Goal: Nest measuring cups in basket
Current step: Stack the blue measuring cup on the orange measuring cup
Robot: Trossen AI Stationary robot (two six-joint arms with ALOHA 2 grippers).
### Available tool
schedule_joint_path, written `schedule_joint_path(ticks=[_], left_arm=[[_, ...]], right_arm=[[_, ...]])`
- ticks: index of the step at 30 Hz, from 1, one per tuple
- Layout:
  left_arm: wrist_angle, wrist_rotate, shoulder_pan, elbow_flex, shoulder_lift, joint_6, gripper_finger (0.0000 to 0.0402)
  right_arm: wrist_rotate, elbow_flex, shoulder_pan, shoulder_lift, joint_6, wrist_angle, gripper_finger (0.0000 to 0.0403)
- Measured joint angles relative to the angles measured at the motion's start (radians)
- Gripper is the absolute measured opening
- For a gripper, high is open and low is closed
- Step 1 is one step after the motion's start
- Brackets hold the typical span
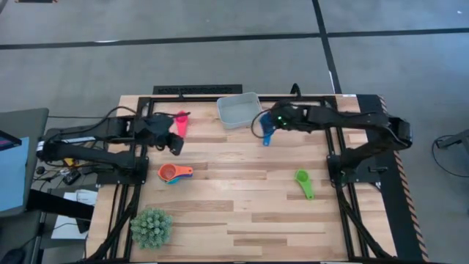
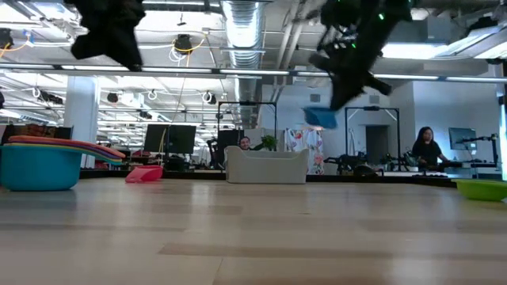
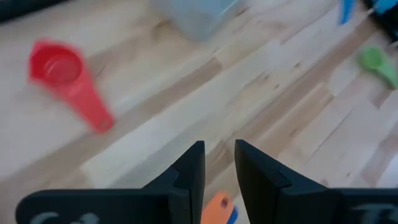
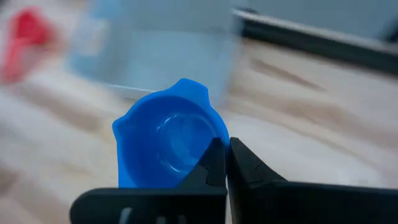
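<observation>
Right gripper: pinching blue cup by its rim, lifted off the table, just right of and below the basket in the high view.
Left gripper: fingers spread a little, nothing between, hanging above the table just left of red cup.
Basket: upper centre of the high view, against the table's far edge.
Stacked cups: left of centre, orange on top.
Green cup: right of centre, well apart from the rest.
Spiky plant: lower left, near the table's edge.
Open room: bare wood across centre and lower right.
</observation>
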Motion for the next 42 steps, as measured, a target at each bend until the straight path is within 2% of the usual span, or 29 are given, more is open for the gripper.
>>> schedule_joint_path(ticks=[5, 8, 11, 13, 16, 19, 26, 32, 38, 42], left_arm=[[-0.183, 0.031, -0.032, 0.0, -0.053, -0.139, 0.0074], [-0.287, 0.084, -0.067, -0.004, -0.05, -0.227, 0.0074], [-0.304, 0.105, -0.103, -0.053, -0.022, -0.262, 0.0074], [-0.301, 0.075, -0.108, -0.089, 0.0, -0.275, 0.0074], [-0.254, -0.03, -0.101, -0.153, 0.052, -0.278, 0.0074], [-0.191, -0.048, -0.064, -0.208, 0.092, -0.256, 0.0074], [0.069, 0.126, -0.013, -0.347, 0.151, -0.175, 0.0046], [0.205, 0.232, -0.015, -0.389, 0.173, -0.093, 0.0014], [0.323, 0.361, -0.064, -0.39, 0.195, -0.022, 0.0001], [0.386, 0.403, -0.133, -0.389, 0.217, -0.031, 0.0001]], right_arm=[[0.001, 0.166, 0.098, 0.108, -0.168, 0.064, 0.0005], [-0.003, 0.266, 0.126, 0.183, -0.224, 0.058, 0.0005], [-0.003, 0.357, 0.142, 0.245, -0.256, 0.062, 0.0005], [-0.004, 0.408, 0.151, 0.28, -0.279, 0.065, 0.0005], [-0.004, 0.461, 0.16, 0.32, -0.292, 0.053, 0.0006], [-0.02, 0.493, 0.16, 0.345, -0.298, 0.037, 0.0005], [-0.03, 0.504, 0.158, 0.34, -0.309, 0.032, 0.0006], [-0.037, 0.504, 0.156, 0.334, -0.317, 0.026, 0.0005], [-0.082, 0.504, 0.15, 0.334, -0.321, 0.041, 0.0005], [-0.083, 0.504, 0.15, 0.334, -0.336, 0.056, 0.0005]])
